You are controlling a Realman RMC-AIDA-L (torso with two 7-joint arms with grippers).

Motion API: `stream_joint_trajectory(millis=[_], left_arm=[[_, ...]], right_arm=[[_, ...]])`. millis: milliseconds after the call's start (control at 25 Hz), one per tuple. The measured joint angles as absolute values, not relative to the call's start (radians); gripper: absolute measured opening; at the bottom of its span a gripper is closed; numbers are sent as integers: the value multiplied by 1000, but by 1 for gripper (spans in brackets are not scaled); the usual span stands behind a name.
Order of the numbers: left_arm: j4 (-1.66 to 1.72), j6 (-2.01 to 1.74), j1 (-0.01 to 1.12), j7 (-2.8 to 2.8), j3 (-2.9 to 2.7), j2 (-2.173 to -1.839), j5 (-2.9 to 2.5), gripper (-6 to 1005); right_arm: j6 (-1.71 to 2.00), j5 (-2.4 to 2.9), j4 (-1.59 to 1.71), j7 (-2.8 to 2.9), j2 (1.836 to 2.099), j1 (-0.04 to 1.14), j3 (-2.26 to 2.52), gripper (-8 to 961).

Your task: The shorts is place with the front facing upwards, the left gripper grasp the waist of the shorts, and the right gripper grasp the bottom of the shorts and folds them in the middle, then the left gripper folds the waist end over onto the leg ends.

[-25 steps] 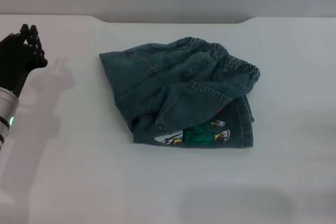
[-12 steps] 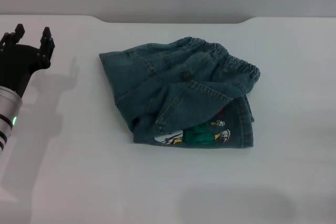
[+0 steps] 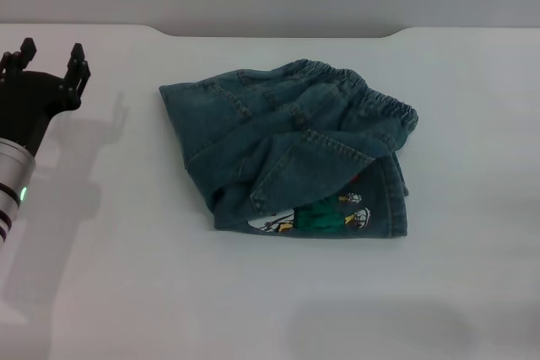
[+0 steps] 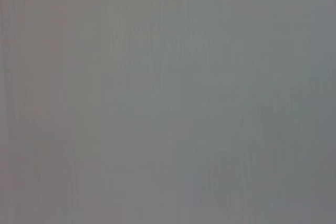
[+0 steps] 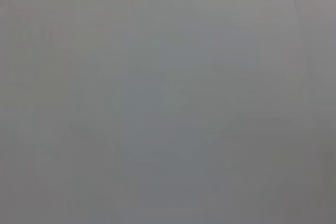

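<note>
Shorts point(image 3: 291, 153) are lying crumpled near the middle of the white table point(image 3: 126, 292), elastic waist point(image 3: 371, 99) toward the far right and printed leg end point(image 3: 312, 218) nearest the robot. Left gripper point(image 3: 46, 61) is hovering well to the left with prongs spread and empty. Right gripper is not showing. Risk: bunched layers are hiding the hems, so a grasp is likely catching the wrong fold.

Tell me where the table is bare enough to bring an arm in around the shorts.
Bare table runs right of the shorts, along the near edge below the cartoon print, and in a strip behind the elastic waist. The left side is tighter: the left end effector hovers there, prongs spread, well apart from the denim. The right end effector is out of view.
</note>
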State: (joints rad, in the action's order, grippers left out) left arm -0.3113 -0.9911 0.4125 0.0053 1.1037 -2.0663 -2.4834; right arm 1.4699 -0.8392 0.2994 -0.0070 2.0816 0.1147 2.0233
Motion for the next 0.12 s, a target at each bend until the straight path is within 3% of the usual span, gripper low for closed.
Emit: stream_joint_trajectory(millis=[120], left_arm=[[-311,-991,415,12,1108,-2066,-2484,659]], right_arm=[[1469,-841,290,-7,2082,125,2023,654]])
